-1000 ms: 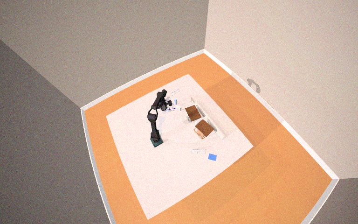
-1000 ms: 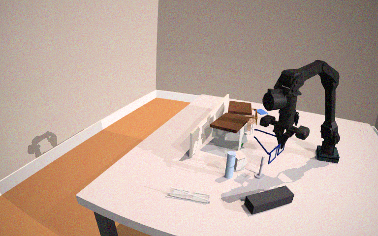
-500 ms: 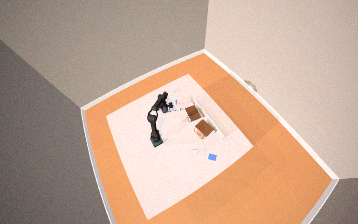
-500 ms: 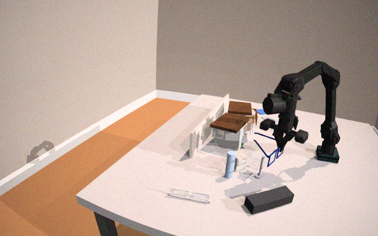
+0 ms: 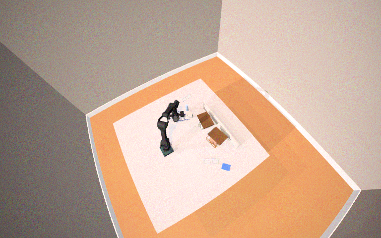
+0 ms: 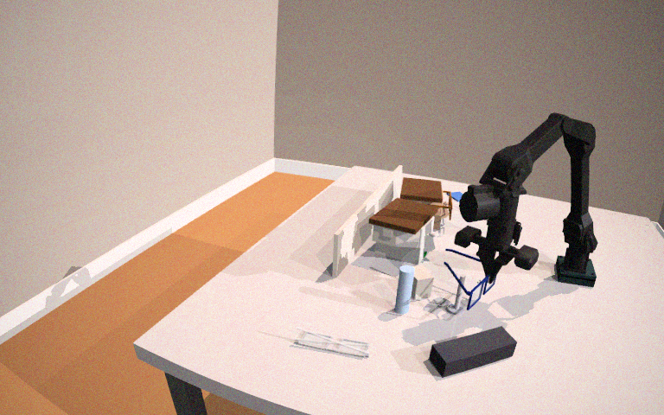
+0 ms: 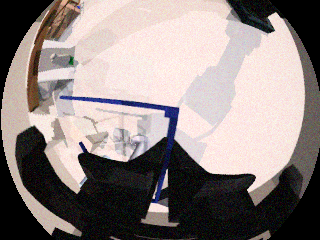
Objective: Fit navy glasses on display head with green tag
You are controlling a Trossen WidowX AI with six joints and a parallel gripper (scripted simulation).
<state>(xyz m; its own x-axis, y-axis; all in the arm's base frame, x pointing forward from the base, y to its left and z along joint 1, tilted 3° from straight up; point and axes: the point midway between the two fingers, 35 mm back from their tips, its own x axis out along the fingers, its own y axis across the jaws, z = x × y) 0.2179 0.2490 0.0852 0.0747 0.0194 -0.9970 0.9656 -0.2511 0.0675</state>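
Exterior view: navy glasses (image 5: 183, 120) (image 6: 475, 293) (image 7: 172, 131) hang beneath the end effector (image 5: 183, 115) (image 6: 491, 278) (image 7: 167, 145), its fingertips clamped on their front frame.

My black six-joint arm (image 5: 163, 124) (image 6: 543, 139) rises from its base at the right of the exterior view, bends over at the top and reaches down leftward. My black parallel-jaw gripper (image 5: 182, 119) (image 6: 491, 279) (image 7: 168, 140) hangs above the table, fingertips downward, nearly together and clamped. In the wrist view my dark fingers fill the lower middle.

Two brown boards (image 5: 205, 120) (image 6: 405, 213)
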